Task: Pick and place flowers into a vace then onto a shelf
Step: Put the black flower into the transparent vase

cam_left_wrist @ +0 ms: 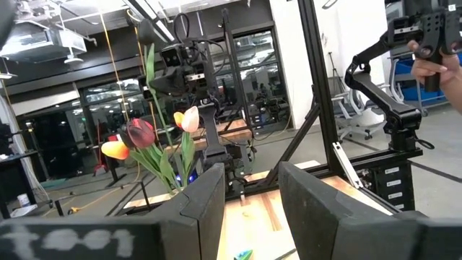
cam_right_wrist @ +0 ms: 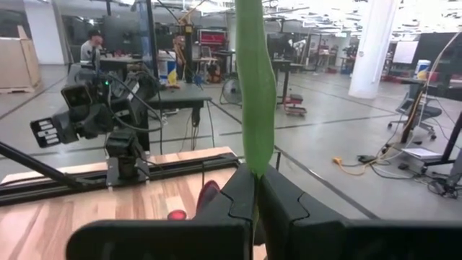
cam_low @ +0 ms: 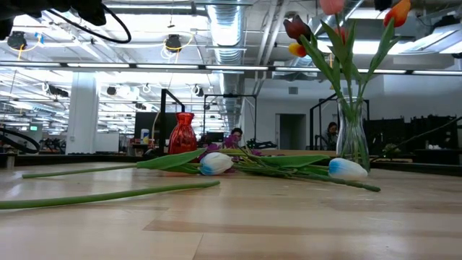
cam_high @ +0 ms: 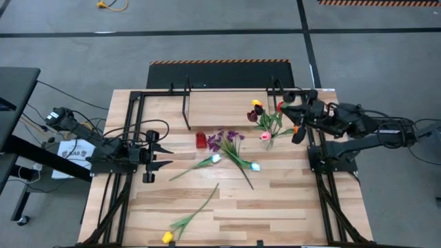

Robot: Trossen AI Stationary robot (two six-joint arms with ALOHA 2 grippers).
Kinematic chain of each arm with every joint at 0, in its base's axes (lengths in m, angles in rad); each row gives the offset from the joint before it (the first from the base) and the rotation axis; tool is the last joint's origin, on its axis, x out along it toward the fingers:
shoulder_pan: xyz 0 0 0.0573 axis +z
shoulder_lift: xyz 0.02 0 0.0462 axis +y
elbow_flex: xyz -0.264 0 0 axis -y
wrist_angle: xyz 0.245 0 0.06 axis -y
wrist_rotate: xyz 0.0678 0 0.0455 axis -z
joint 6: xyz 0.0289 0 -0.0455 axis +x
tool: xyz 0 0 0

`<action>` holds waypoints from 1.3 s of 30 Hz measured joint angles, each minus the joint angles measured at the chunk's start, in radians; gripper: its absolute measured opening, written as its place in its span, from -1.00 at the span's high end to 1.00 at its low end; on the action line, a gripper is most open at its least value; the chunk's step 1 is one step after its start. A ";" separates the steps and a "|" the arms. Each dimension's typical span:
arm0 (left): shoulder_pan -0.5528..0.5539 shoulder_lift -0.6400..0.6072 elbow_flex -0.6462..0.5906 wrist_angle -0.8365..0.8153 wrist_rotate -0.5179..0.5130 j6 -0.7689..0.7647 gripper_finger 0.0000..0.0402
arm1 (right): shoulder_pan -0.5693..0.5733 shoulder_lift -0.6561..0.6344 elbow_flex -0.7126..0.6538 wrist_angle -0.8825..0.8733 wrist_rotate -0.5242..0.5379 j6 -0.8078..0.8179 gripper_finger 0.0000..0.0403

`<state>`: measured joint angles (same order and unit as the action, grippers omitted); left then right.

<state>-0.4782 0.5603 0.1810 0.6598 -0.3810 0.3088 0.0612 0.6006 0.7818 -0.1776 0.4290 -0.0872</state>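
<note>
A clear glass vase (cam_low: 351, 141) stands at the table's far right and holds maroon (cam_low: 297, 27), yellow and pink tulips. An orange tulip (cam_low: 397, 11) slants up out of the vase, its stem running down into the glass. Beside that bunch my right gripper (cam_high: 297, 132) is level and shut on a green stem (cam_right_wrist: 254, 87). On the table lie two white tulips (cam_high: 216, 158), a purple sprig (cam_high: 224, 140) and a yellow tulip (cam_high: 167, 237) at the near edge. At the table's left my left gripper (cam_high: 169, 156) is open with nothing between its fingers. My right gripper pinches a green leafy stem (cam_right_wrist: 254, 160) between its two fingertips. The fingers come level from the table's right side and lie across the stem, which stands upright and rises above them. Whether this stem is the orange tulip's own, the frames do not show.
A small red vase (cam_high: 200, 140) stands near the table's middle. The wooden shelf (cam_high: 220, 110) on black legs spans the far side. Black frame rails run along both sides of the table. A person's hand (cam_left_wrist: 437, 65) shows in the room beyond.
</note>
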 joint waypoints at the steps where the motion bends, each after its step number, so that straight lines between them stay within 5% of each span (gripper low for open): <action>1: 0.000 0.000 0.000 0.000 0.000 0.000 0.39 | 0.000 0.000 -0.004 0.000 0.000 0.000 1.00; 39: 0.000 0.000 0.000 0.000 0.000 0.000 0.39 | 0.004 0.086 -0.018 -0.013 0.069 0.032 1.00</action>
<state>-0.4782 0.5605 0.1810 0.6593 -0.3809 0.3092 0.0654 0.6871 0.7639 -0.1905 0.4983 -0.0556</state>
